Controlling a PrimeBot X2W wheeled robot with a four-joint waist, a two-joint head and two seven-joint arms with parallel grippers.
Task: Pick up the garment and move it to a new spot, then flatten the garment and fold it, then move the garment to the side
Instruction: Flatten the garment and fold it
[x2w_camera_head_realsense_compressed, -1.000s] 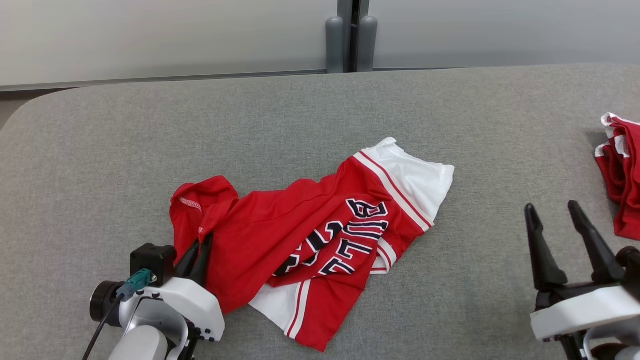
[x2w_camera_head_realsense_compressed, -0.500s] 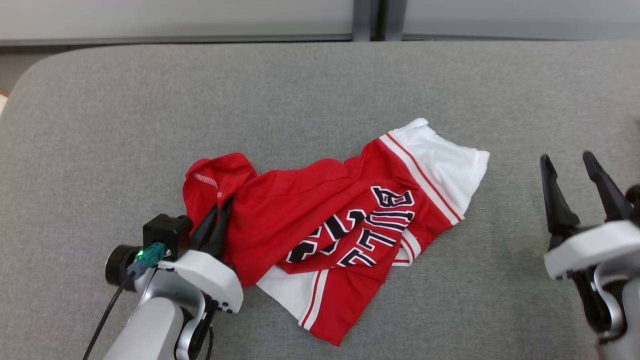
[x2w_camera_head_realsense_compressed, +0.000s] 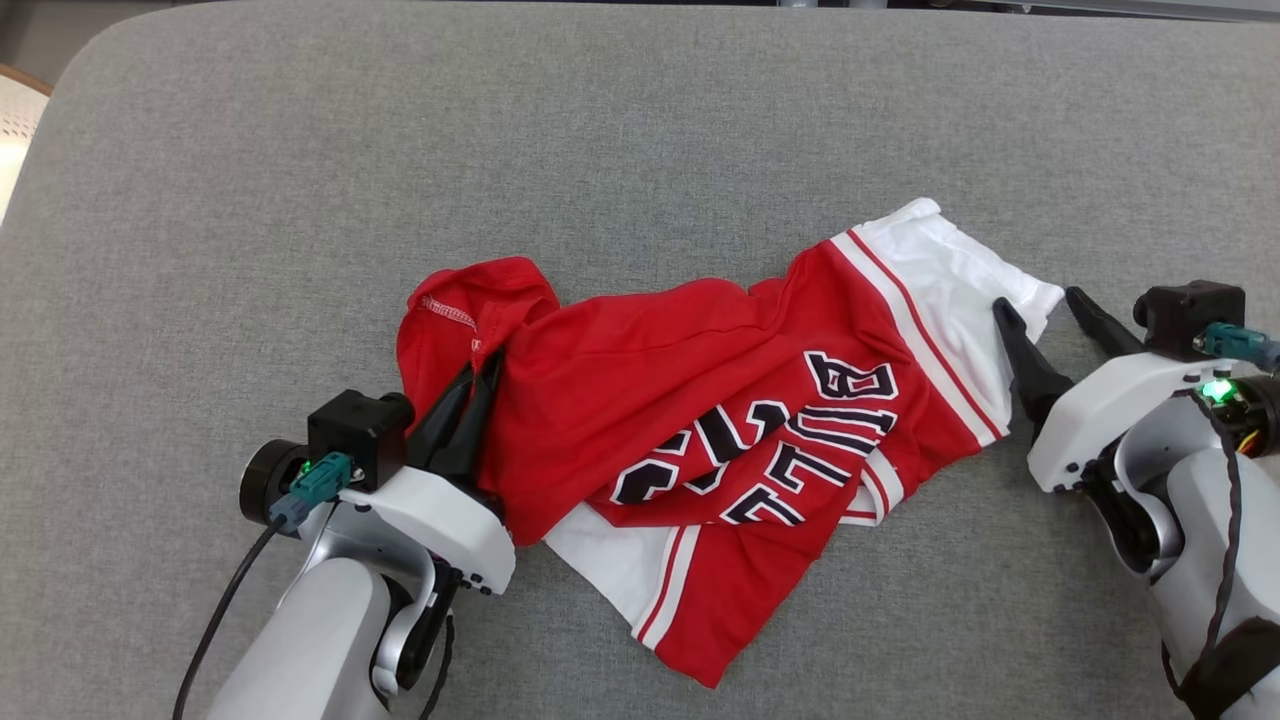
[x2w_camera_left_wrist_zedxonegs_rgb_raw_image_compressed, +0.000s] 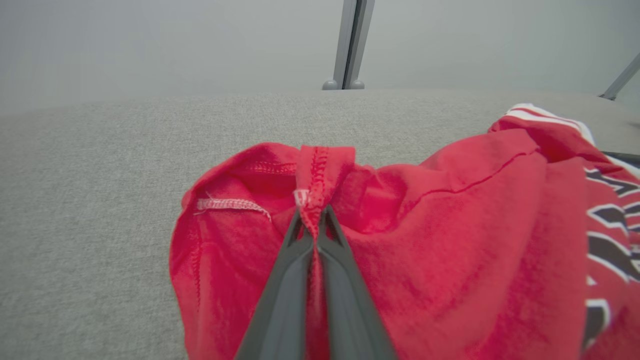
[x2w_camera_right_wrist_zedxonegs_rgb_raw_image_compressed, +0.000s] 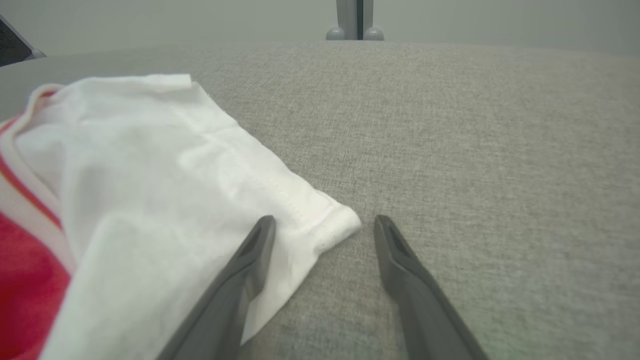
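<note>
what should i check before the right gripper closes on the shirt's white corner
1. left gripper shut on the red edge of the shirt: ok
2. right gripper open: ok
3. white corner lying between the right gripper's open jaws: ok, going by the right wrist view
4. right gripper low enough to catch the cloth when it shuts: cannot tell
5. shirt lying flat on the table: not ok, it is bunched and folded over itself
</note>
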